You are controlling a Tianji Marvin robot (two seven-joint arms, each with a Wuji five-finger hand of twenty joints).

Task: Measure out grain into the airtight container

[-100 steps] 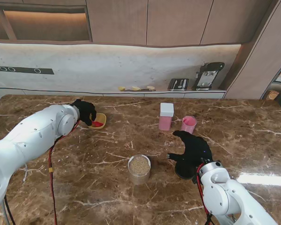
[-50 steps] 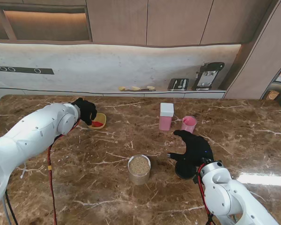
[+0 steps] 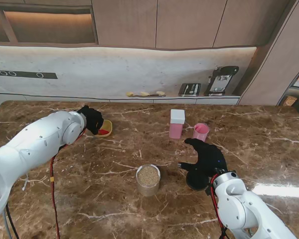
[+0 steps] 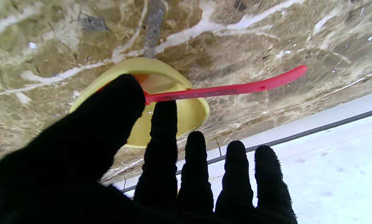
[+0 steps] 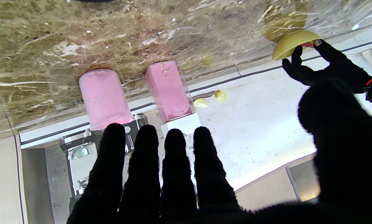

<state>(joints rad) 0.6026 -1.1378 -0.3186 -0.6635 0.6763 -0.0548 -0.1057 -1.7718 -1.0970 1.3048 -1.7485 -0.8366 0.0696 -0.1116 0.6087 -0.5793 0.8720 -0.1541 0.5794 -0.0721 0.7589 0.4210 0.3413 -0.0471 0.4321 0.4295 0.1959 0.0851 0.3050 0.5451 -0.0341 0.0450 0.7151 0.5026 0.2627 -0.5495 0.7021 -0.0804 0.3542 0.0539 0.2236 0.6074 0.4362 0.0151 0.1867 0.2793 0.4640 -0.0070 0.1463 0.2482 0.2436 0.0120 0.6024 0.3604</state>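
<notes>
A round tin of grain (image 3: 148,176) stands open at the table's middle. Farther from me stands the pink airtight container (image 3: 176,124) (image 5: 169,90) with its white lid on, and a pink cup (image 3: 201,132) (image 5: 103,96) is to its right. At far left a yellow bowl (image 3: 107,127) (image 4: 186,115) holds a red spoon (image 4: 229,89), handle sticking out over the rim. My left hand (image 3: 92,118) (image 4: 127,161) is at the bowl, thumb and index finger either side of the spoon, other fingers spread. My right hand (image 3: 205,158) (image 5: 173,174) hovers open, right of the tin.
The back counter carries a toaster (image 3: 189,89), a coffee machine (image 3: 220,79) and small yellow items (image 3: 144,93). A red cable (image 3: 53,174) hangs along my left arm. The brown marble table's far edge runs just behind the bowl.
My left hand has edged slightly closer onto the bowl and spoon. The right hand has barely moved, and the tin, container and cup stay put.
</notes>
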